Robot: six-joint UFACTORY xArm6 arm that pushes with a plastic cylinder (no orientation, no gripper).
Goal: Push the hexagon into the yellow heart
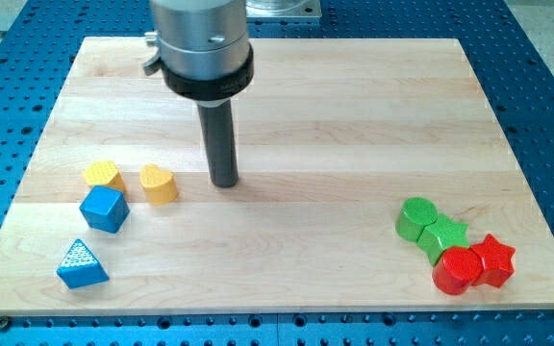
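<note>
Pale wooden board (287,96) on blue perforated table (546,115); eight small blocks present, in two groups well apart.

Left group:
- Yellow hexagon block (103,174) near the view's left edge of the board, lying flat.
- Yellow heart block (159,184) just to the view's right of the hexagon, with a narrow strip of bare wood showing between the two. Nothing in that gap.
- Blue cube block (103,209) directly below the hexagon in the view, apparently touching its lower edge; contact not certain.
- Blue triangle block (82,264) further toward the view's bottom left, apart from the cube.

Right group, close to the view's bottom right corner:
- Green round block (416,217), green star block (443,235), red round block (457,270) and red star block (493,259), packed in a tight cluster, neighbours touching.
- Well clear of the hexagon and heart.

Arm:
- Grey cylindrical housing (203,43) at the view's top, with a straight dark rod hanging upright from it.
- My tip (224,183) down at the board, near the heart on its right in the view, not touching it.
- Sits on the far side of the heart from the hexagon.
- Plain rod rather than a claw: grasps nothing, touches no block.
</note>
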